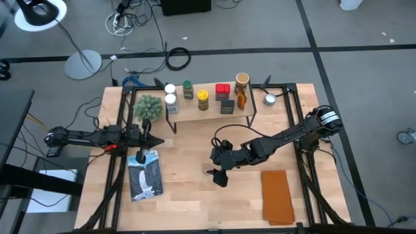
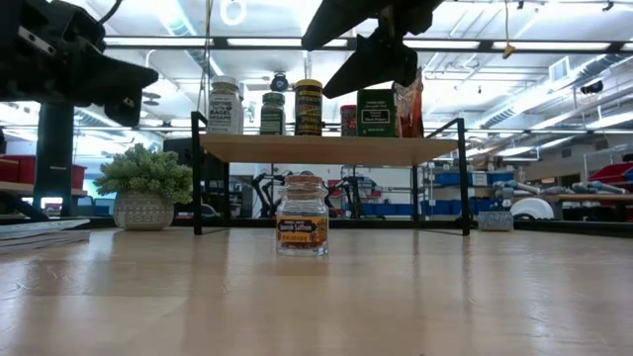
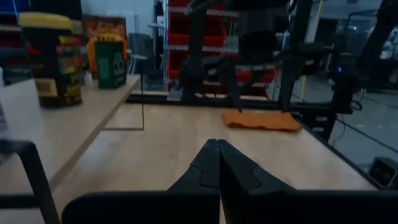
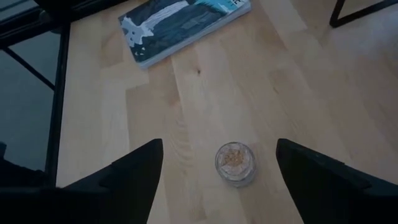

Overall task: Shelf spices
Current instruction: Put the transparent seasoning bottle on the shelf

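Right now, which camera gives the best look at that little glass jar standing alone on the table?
The low view: the jar stands upright, side-on, label and lid plain. The right wrist view looks down on it between the open right gripper's fingers. In the high view the gripper partly hides it; the left wrist view misses it.

Eight spices stand upright on the shelf; one closed glass jar stands on the desk before it.

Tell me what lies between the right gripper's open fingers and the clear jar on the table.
Nothing: in the right wrist view the right gripper hangs open above the clear jar, with only bare tabletop around it.
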Robot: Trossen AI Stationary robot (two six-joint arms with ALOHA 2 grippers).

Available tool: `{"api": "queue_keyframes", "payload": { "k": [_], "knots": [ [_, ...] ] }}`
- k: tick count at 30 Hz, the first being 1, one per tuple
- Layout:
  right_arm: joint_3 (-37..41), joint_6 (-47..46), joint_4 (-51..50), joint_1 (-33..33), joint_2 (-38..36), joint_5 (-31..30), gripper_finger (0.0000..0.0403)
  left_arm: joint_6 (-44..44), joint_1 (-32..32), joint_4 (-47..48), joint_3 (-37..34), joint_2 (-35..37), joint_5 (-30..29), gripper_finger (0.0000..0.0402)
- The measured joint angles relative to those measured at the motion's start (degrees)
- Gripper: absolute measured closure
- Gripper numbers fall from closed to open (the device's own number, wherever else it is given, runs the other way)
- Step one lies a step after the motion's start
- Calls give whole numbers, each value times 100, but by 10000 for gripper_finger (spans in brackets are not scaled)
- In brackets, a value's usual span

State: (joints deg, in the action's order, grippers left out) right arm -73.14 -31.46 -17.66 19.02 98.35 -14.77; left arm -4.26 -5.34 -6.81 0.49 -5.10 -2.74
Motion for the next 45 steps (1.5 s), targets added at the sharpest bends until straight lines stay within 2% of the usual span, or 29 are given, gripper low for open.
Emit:
{"api": "queue_keyframes", "payload": {
  "k": [11, 18, 35, 45],
  "knots": [
    [0, 4, 335, -1, 0, -4, 90, -202, 0, 629, 0, -9, 109, 401],
    [0, 13, 815, -1, 0, -8, 91, -196, 0, 618, -2, -66, 67, 398],
    [2, 181, 2557, -213, 0, -15, 91, -196, 0, 591, -4, -66, 42, 394],
    [-144, 964, 2808, -422, 0, -19, 93, -198, 0, 584, -4, -66, 40, 394]
  ]
}}
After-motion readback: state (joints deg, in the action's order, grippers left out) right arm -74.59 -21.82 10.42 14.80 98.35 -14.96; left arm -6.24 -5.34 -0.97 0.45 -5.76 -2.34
